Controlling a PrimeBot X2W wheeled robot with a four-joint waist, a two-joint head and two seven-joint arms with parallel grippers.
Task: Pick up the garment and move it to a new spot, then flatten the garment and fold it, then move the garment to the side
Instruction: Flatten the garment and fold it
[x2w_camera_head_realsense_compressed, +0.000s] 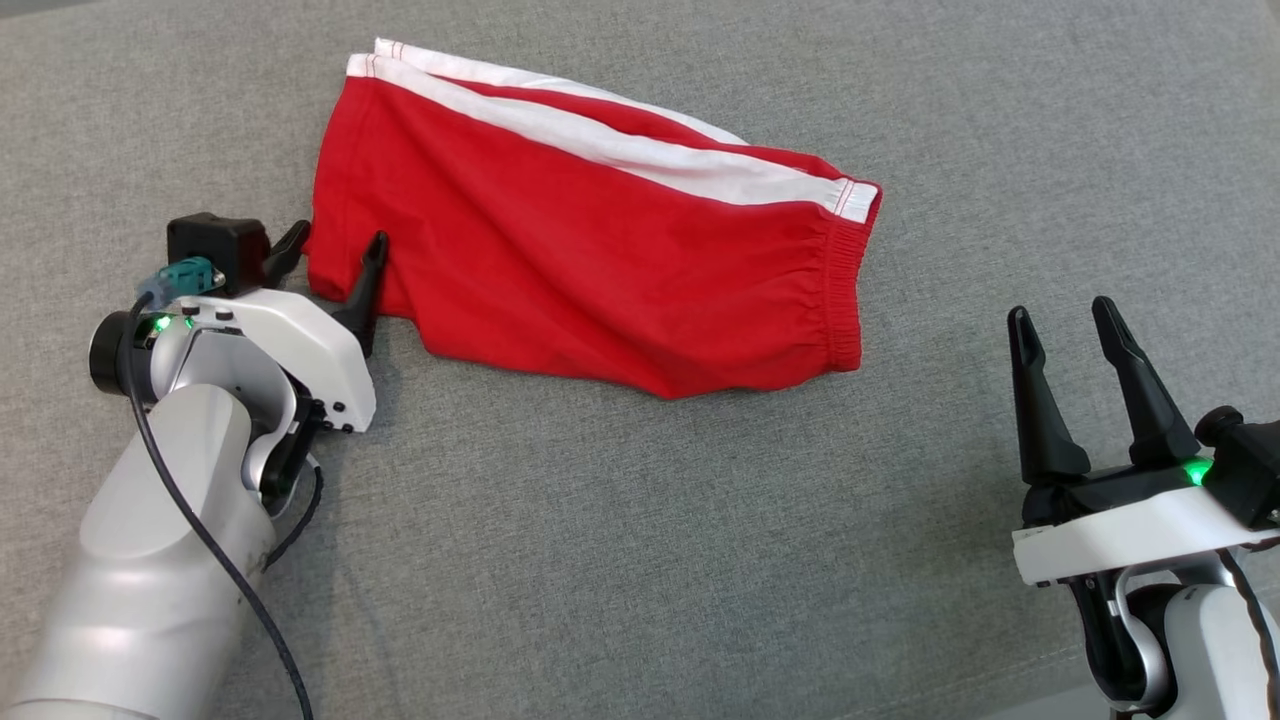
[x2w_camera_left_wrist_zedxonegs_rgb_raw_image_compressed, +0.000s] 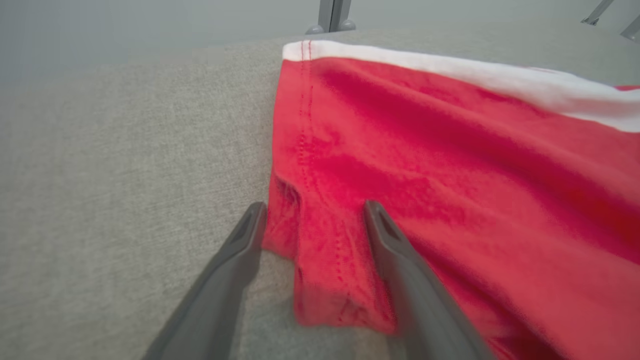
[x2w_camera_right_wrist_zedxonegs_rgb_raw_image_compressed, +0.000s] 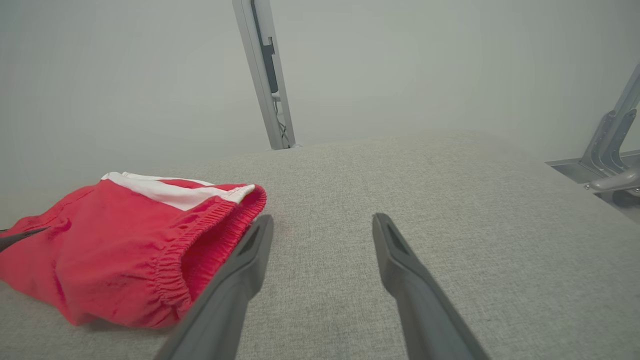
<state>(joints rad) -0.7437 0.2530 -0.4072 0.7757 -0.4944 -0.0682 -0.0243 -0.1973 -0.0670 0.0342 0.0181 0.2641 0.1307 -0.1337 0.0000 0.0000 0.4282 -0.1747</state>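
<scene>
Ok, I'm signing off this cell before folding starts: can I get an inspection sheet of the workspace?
Surface: grey woven fabric, flat.
Job's things: red shorts with white stripes, creased, waistband toward the robot's right.
Clutter: nothing seen.
Grippers: left gripper open, shorts' hem corner between its fingers; right gripper open, apart from the shorts.
Cables: black cable along the left forearm.
Surroundings: grey metal posts, pale wall.

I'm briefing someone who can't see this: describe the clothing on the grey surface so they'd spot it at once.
On the grey fabric surface, toward the far side, lie red shorts. Two white side stripes and a gathered elastic waistband set them apart from the plain grey around.
</scene>
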